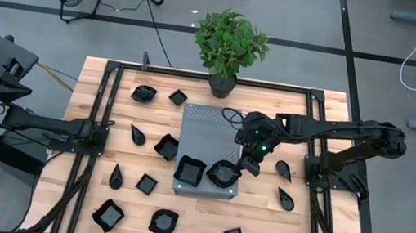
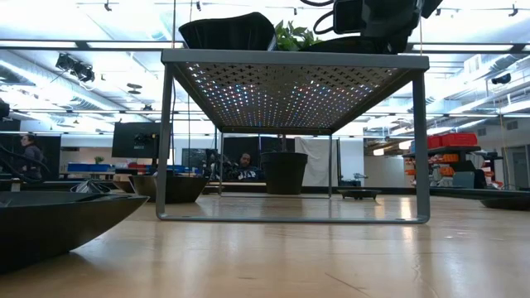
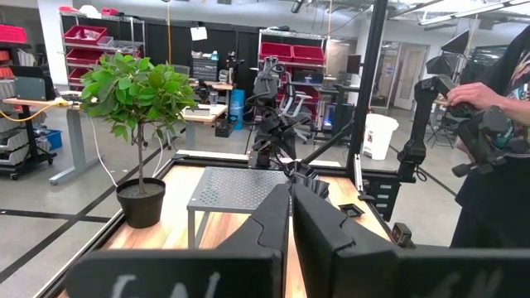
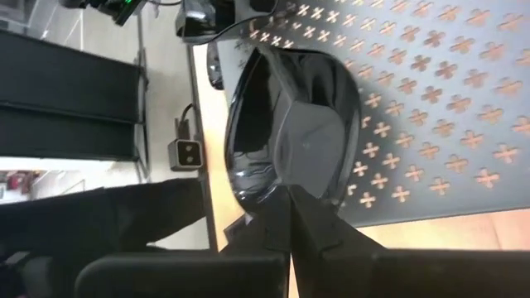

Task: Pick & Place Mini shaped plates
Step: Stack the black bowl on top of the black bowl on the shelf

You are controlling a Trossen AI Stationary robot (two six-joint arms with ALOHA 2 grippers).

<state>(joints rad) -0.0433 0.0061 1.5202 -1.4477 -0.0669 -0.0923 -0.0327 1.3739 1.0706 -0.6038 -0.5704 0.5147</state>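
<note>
Here, the right tool (image 4: 290,217) pinches the rim of a glossy black, rounded mini plate (image 4: 294,124) on the perforated slab (image 4: 439,99).

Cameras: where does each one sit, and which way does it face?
High: overhead, straight down on the table; both arms show.
Low: table height, under the grey slab.
Left wrist: parked left gripper, shut, facing the plant.
Right wrist: right gripper shut on a black plate.
Shared: slab and plant, high and left wrist.
</note>
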